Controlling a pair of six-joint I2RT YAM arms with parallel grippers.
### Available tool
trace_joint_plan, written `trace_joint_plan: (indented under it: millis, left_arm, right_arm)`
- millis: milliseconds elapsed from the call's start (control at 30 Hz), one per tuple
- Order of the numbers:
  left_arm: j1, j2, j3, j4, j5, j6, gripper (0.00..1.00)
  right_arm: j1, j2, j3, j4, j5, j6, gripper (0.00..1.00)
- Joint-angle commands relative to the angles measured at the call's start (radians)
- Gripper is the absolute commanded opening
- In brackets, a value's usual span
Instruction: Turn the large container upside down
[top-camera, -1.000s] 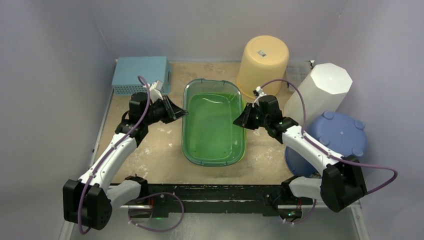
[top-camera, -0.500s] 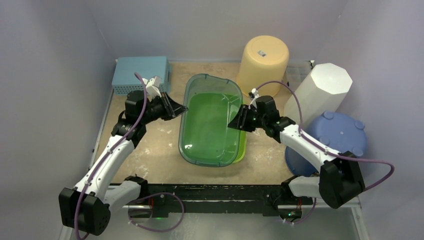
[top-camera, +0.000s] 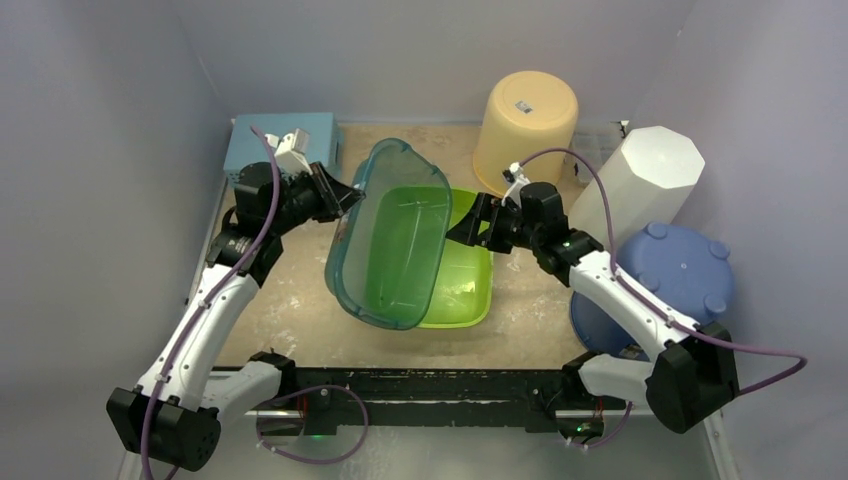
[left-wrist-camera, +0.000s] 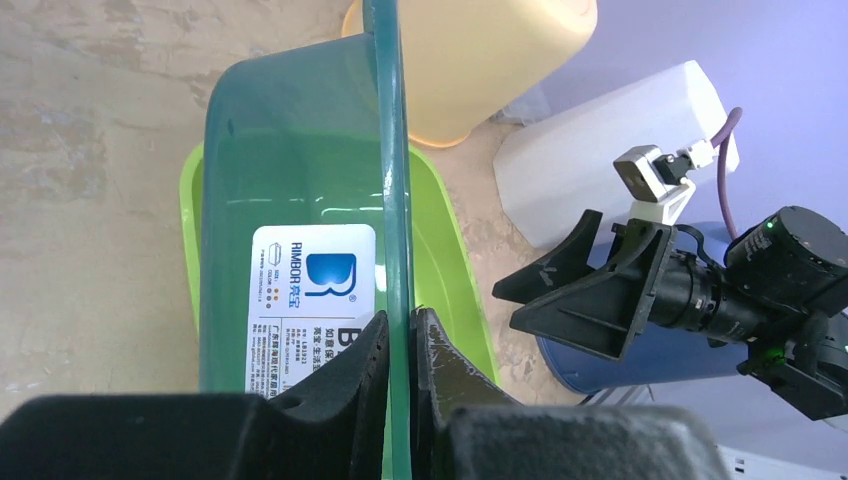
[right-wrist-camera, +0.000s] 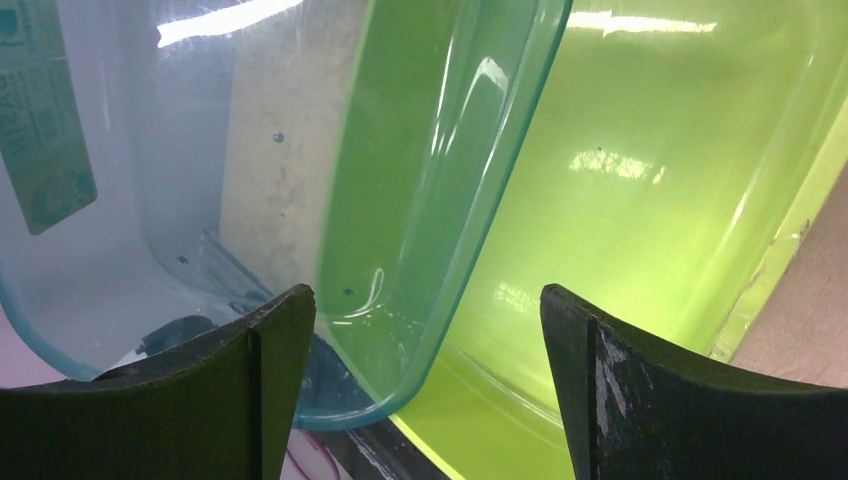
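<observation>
The large container is a see-through teal tub, lifted and tipped steeply onto its long side above a lime green tub on the table. My left gripper is shut on its upper rim; in the left wrist view the fingers pinch the thin teal rim, with a white label on the tub's long side wall. My right gripper stands open just right of the tub, holding nothing. In the right wrist view the teal wall and the lime tub lie ahead of my right gripper.
An upturned yellow bucket stands at the back. A white octagonal bin and an upturned blue round tub crowd the right side. A light blue basket sits at the back left, behind my left arm.
The left arm has raised the teal tub's left rim, tipping it up out of the lime tub. The right gripper has opened and let go of the right rim.
</observation>
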Motion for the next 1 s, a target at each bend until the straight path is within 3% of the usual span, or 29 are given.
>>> trace_joint_plan:
  millis: [0, 200, 400, 667, 833, 967]
  left_arm:
    - [-0.003, -0.014, 0.093, -0.035, -0.051, 0.068, 0.0]
    - [-0.003, 0.004, 0.09, -0.058, -0.041, 0.075, 0.0]
    - [-0.004, -0.01, 0.058, -0.069, -0.06, 0.076, 0.0]
    - [-0.003, -0.017, 0.014, -0.071, -0.065, 0.075, 0.0]
    - [-0.004, -0.017, -0.008, -0.06, -0.06, 0.069, 0.0]
    - [-0.003, -0.02, -0.018, -0.056, -0.06, 0.062, 0.0]
  right_arm:
    - [0.004, -0.003, 0.062, -0.012, -0.043, -0.074, 0.85]
    - [0.004, 0.038, 0.067, 0.041, -0.077, -0.093, 0.86]
    - [0.008, 0.22, 0.082, 0.075, -0.104, -0.059, 0.86]
    - [0.033, 0.397, 0.119, 0.251, -0.164, 0.021, 0.8]
    - [0.045, 0.513, 0.159, 0.262, -0.143, 0.067, 0.62]
    - [0.046, 0.538, 0.161, 0.291, -0.157, 0.095, 0.24]
